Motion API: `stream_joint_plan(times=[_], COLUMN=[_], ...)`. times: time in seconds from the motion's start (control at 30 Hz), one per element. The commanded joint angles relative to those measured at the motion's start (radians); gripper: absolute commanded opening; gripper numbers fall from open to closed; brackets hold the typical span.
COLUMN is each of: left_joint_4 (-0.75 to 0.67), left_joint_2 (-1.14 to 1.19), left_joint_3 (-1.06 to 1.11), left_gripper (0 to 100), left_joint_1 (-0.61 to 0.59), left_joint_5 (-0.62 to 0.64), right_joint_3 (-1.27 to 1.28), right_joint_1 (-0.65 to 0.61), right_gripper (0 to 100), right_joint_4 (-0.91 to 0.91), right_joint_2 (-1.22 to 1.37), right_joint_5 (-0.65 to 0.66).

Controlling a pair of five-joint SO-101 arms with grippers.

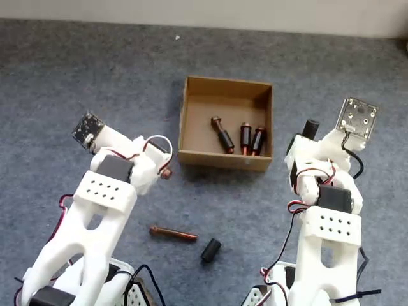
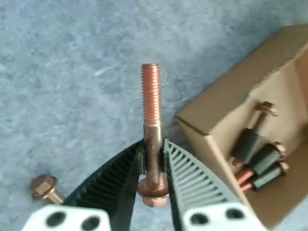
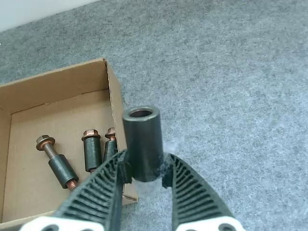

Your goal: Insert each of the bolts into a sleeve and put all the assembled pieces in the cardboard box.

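My left gripper (image 2: 154,163) is shut on a copper bolt (image 2: 152,120), gripping its shank just above the head, threaded end pointing away. From above, this gripper (image 1: 162,168) sits just left of the cardboard box (image 1: 191,121). My right gripper (image 3: 144,169) is shut on a black sleeve (image 3: 143,142) held upright, bore open at the top. It is right of the box, where the sleeve (image 1: 311,127) shows above the arm. Three assembled pieces (image 1: 241,137) lie in the box. A loose bolt (image 1: 173,233) and a loose sleeve (image 1: 211,250) lie on the carpet between the arms.
Grey carpet (image 1: 95,70) covers the whole floor around the box. The box's open top faces up, and its walls (image 3: 113,91) stand close to my right gripper. The loose bolt's head (image 2: 44,187) lies on the carpet beside my left gripper.
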Motion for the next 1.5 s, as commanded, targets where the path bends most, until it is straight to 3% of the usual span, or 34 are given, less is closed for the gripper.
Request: stream_joint_plan(times=[0.0, 0.1, 0.27, 0.53, 0.7, 0.77, 0.93, 1.17, 1.47], left_joint_4=[0.009, 0.054, 0.107, 0.169, 0.166, 0.164, 0.14, 0.043, 0.035], left_joint_2=[-0.035, -0.035, -0.035, -0.036, -0.036, -0.036, -0.027, -0.024, -0.022], left_joint_3=[0.001, -0.001, -0.002, -0.005, -0.008, -0.01, -0.008, -0.01, -0.008], left_gripper=[23, 32, 31, 30, 30, 30, 30, 29, 19], left_joint_1=[-0.001, -0.001, -0.001, -0.008, -0.053, -0.084, -0.105, -0.087, -0.027], left_joint_5=[0.023, 0.034, 0.002, -0.44, -0.815, -0.987, -1.617, -1.898, -2.348], right_joint_3=[-0.044, -0.044, -0.044, -0.044, -0.044, -0.044, -0.044, -0.044, -0.044], right_joint_1=[0.005, 0.005, 0.005, 0.005, 0.005, 0.005, 0.005, 0.005, 0.005], right_gripper=[0.3, 0.3, 0.3, 0.3, 0.3, 0.3, 0.3, 0.4, 0.4], right_joint_4=[-0.033, -0.033, -0.033, -0.033, -0.033, -0.033, -0.033, -0.033, -0.035], right_joint_2=[-0.025, -0.025, -0.025, -0.025, -0.025, -0.025, -0.025, -0.025, -0.025], right_joint_5=[0.002, 0.002, 0.002, 0.002, 0.002, 0.002, 0.002, 0.002, 0.002])
